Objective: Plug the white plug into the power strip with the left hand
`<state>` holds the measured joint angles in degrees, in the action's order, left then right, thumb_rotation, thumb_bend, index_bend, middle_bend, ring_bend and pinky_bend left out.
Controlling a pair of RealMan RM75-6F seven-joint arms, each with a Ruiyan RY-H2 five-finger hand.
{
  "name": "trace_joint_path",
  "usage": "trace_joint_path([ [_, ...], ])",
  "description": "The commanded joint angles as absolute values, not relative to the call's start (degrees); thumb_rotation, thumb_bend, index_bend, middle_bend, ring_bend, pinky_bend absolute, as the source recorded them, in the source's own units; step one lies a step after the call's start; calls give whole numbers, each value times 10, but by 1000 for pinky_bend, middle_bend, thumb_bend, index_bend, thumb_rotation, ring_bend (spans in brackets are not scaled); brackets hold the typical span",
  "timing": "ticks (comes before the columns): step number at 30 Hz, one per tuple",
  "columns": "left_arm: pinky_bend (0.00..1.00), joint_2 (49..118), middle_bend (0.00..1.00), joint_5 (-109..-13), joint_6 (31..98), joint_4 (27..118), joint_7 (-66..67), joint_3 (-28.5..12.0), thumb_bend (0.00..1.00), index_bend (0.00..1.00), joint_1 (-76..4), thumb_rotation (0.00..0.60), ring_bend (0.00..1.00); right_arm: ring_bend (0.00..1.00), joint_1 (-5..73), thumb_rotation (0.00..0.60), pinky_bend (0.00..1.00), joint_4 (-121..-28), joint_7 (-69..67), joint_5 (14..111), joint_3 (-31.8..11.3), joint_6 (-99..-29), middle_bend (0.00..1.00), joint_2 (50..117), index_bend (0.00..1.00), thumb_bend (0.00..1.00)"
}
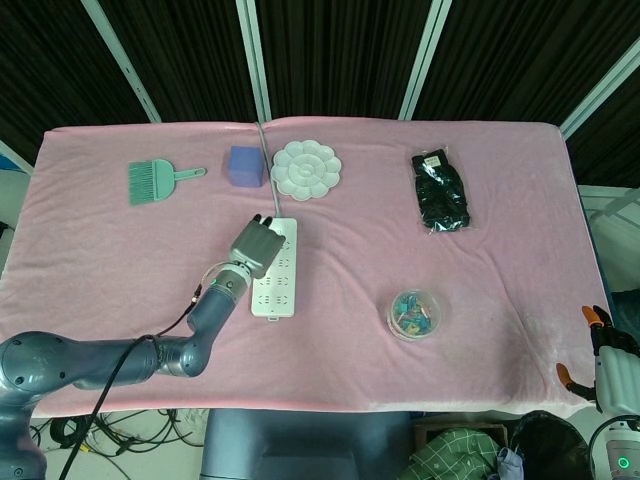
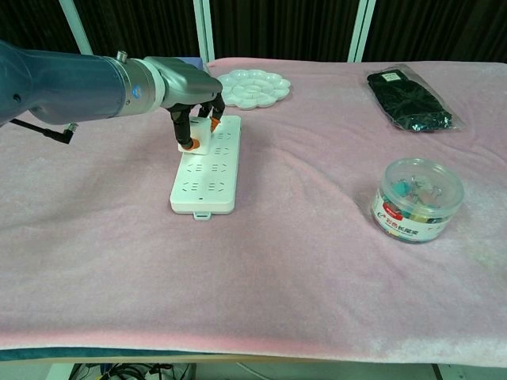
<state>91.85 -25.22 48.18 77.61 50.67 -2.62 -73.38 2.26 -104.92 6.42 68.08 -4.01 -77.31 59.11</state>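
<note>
The white power strip [image 2: 207,170] lies lengthwise on the pink cloth, left of centre, and also shows in the head view [image 1: 280,285]. My left hand [image 2: 184,85] hovers over its far end and pinches the white plug [image 2: 200,136] between orange-tipped fingertips [image 2: 187,145]. The plug sits low against the strip's top sockets; I cannot tell whether its pins are in. From the head view the left hand [image 1: 254,243] hides the plug. My right hand [image 1: 603,350] hangs off the table's front right corner, fingers apart and holding nothing.
A green brush [image 1: 150,181], a blue cube [image 1: 245,166] and a white palette [image 2: 252,87] lie along the back. A black bag [image 2: 409,99] is at the back right. A clear tub of clips [image 2: 417,199] stands right of the strip. The strip's grey cable [image 1: 264,150] runs backward.
</note>
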Motion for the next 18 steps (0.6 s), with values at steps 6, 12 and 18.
trace_joint_path([
  [6,186,921,543,-250,481,774,509,-20,451,556,-731,600,135,176,22,600,136,-1050,63,682,-40,-773,39,590,0,226],
  [12,186,924,544,-253,476,765,504,-17,451,557,-726,600,135,176,23,600,136,-1050,63,681,-40,-772,39,590,0,228],
  [18,186,933,547,-273,470,753,492,-18,451,562,-722,600,135,176,23,600,136,-1050,64,680,-40,-772,39,591,0,228],
])
